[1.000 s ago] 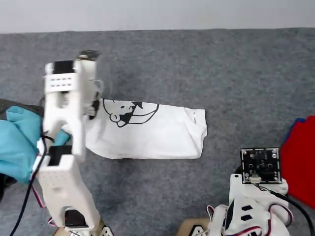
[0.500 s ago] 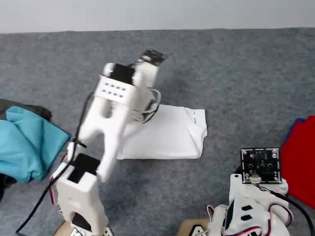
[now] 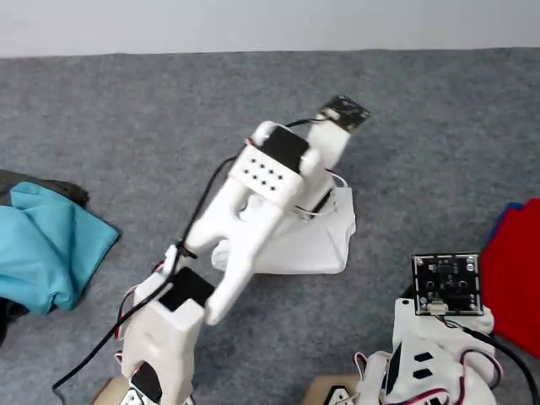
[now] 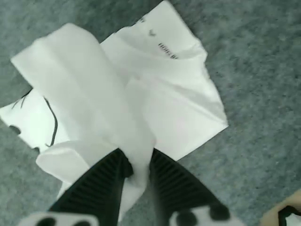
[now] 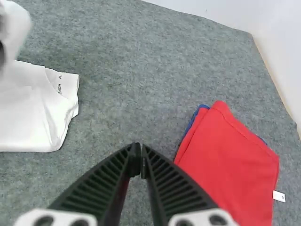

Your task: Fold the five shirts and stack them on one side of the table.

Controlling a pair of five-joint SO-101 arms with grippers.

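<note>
At the near edge, towards the right corner, the right fingers (image 5: 137,160) are pressed together with nothing between them, over the bare grey bench (image 5: 141,70). Beyond them, against the right edge, a folded red shirt (image 5: 225,150) lies flat, with a blue shirt (image 5: 192,123) peeking out from under its far side. The left arm (image 3: 253,194) stretches from the near edge to the middle of the bench. There the left fingers (image 4: 153,162) pinch a raised fold of the white shirt (image 4: 155,103). The rest of that shirt lies on the bench in the middle, its collar label facing up and part of a black print showing. At the left edge a rumpled teal shirt (image 3: 42,245) rests on a dark cloth (image 3: 51,187).
</note>
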